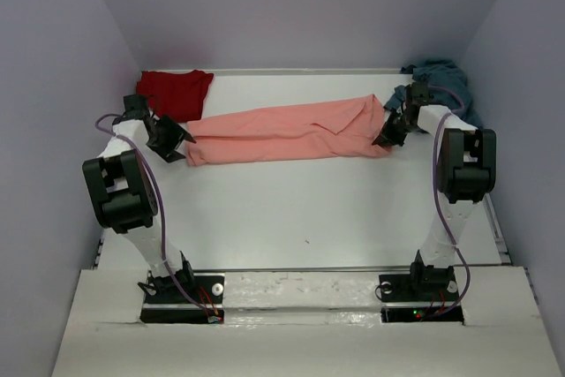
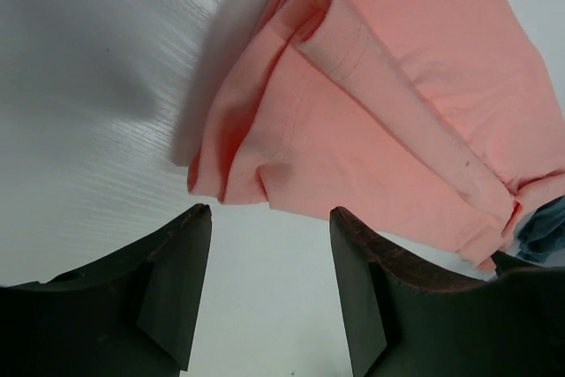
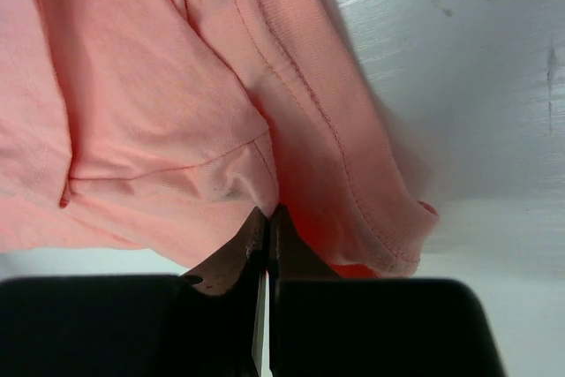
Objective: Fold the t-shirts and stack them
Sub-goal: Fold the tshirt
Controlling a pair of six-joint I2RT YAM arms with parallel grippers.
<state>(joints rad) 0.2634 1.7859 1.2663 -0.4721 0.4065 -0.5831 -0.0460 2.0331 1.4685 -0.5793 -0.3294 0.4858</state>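
Note:
The salmon-pink t-shirt (image 1: 282,134) lies stretched in a long band across the back of the table (image 1: 309,209). My left gripper (image 1: 181,143) hovers at its left end, open, with bare table between its fingers and the cloth's edge (image 2: 265,174) just beyond the fingertips. My right gripper (image 1: 386,139) is at the shirt's right end, and its jaws are shut on a fold of the salmon cloth (image 3: 150,103) near the hem. The dark red t-shirt (image 1: 177,92) lies folded in the back left corner. The teal-blue t-shirt (image 1: 441,77) is bunched in the back right corner.
Grey walls close in the table on the left, back and right. The right arm's upright link (image 1: 463,165) stands near the table's right edge. A bit of the teal cloth (image 2: 543,231) shows behind the left gripper's right finger.

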